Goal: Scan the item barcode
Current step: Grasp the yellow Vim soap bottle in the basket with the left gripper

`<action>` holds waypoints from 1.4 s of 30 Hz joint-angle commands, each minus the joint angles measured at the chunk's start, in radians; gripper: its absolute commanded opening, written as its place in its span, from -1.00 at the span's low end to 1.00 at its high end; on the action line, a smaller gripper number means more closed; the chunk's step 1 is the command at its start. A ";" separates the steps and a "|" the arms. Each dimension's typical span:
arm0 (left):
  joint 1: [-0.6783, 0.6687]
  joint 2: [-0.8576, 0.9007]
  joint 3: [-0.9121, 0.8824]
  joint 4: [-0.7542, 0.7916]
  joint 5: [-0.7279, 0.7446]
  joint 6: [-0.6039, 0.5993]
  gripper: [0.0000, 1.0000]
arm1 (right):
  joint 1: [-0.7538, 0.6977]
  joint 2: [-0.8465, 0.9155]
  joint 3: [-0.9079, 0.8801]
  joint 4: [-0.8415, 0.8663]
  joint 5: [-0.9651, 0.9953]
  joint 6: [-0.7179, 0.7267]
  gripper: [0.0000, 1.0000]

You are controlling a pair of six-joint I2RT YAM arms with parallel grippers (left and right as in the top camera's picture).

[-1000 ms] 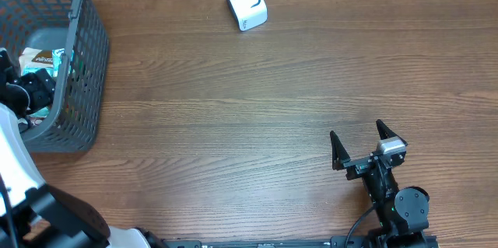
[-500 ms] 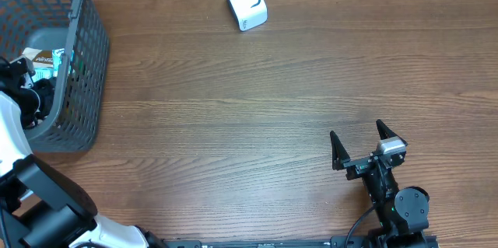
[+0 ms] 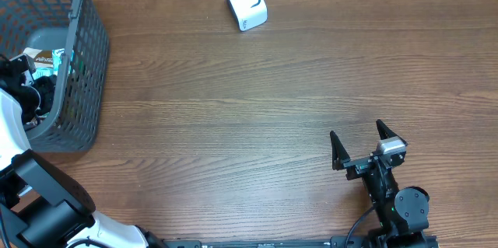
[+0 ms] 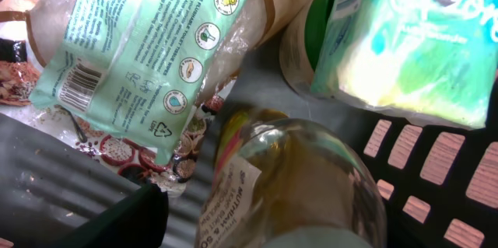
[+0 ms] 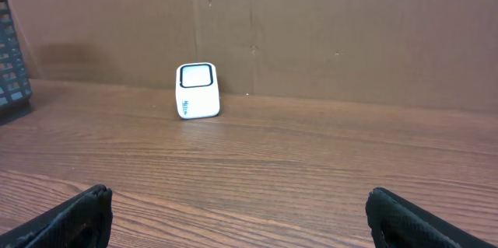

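glass bottle (image 4: 311, 178) lies in the grey mesh basket (image 3: 85, 61) at the table's 9 o'clock edge. in the left wrist view its long axis runs about 11 to 5 o'clock; i cannot tell which end is the neck. left gripper (image 3: 37, 92) is close over it, grasp not clear. right gripper (image 3: 362, 148) has its fingers spread wide, empty.

Matt wood-grain desk (image 3: 257, 100), grey plastic mesh basket (image 3: 85, 61), smooth white plastic scanner (image 3: 246, 2), glossy clear bottle (image 4: 303, 178), shiny crinkled film pouch (image 4: 148, 54)
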 commanded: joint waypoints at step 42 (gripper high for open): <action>-0.036 -0.406 0.388 0.019 0.050 -0.325 -0.40 | -0.003 -0.008 -0.010 0.007 -0.002 -0.005 1.00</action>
